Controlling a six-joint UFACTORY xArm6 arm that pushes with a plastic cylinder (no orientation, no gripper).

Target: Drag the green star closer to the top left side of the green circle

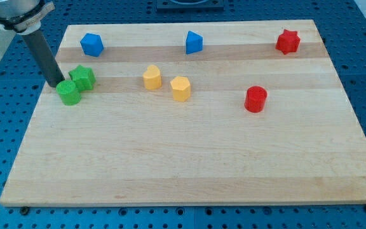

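Observation:
The green star (82,77) sits near the board's left edge, touching the upper right side of the green circle (69,92). My tip (56,84) is at the upper left of the green circle, just left of the green star, and looks to be touching or nearly touching both. The dark rod rises from there toward the view's top left.
A wooden board (189,165) lies on a blue perforated table. A blue block (91,44) and another blue block (194,42) sit near the top. Two yellow blocks (152,77) (180,88) are at mid-board. A red star (288,41) and a red cylinder (255,99) are at the right.

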